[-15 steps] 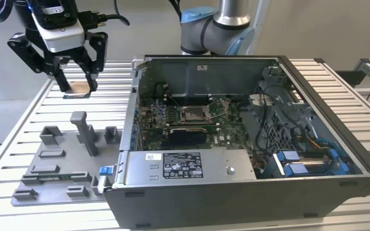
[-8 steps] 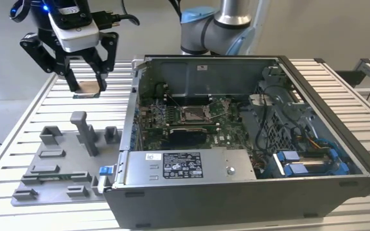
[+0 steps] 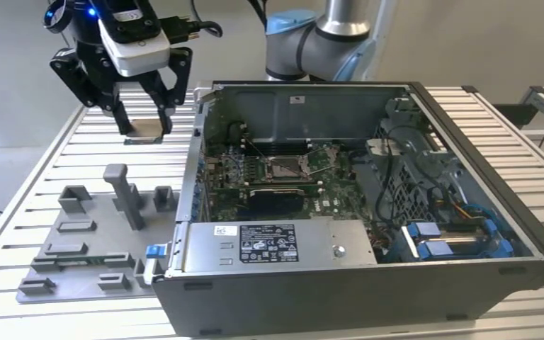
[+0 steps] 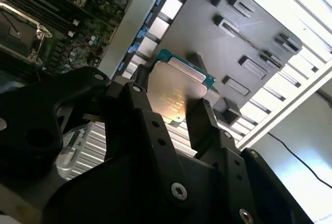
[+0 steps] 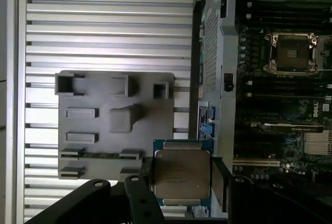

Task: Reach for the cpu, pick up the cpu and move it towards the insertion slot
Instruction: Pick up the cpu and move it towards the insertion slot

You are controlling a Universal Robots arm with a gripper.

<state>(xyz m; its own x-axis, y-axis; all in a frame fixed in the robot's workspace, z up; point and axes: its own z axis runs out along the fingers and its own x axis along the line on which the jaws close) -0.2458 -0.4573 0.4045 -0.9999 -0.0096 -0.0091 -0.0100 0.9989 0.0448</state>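
Silvery cpu (image 5: 181, 177) clamped between black gripper (image 3: 145, 126) fingers, lifted above slatted tabletop (image 3: 93, 152) near its far edge. Well apart from insertion slot (image 3: 283, 167) inside open computer case (image 3: 367, 283).

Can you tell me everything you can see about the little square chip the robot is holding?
The cpu is a thin, flat square chip with a silvery metal face and a blue-green rim around it. It looks whole and clean. The gripper pinches it by two opposite edges, its black fingers shut on it. In the exterior view it hangs in the air above the slatted table, to the exterior view's left of the open computer case, touching nothing else.
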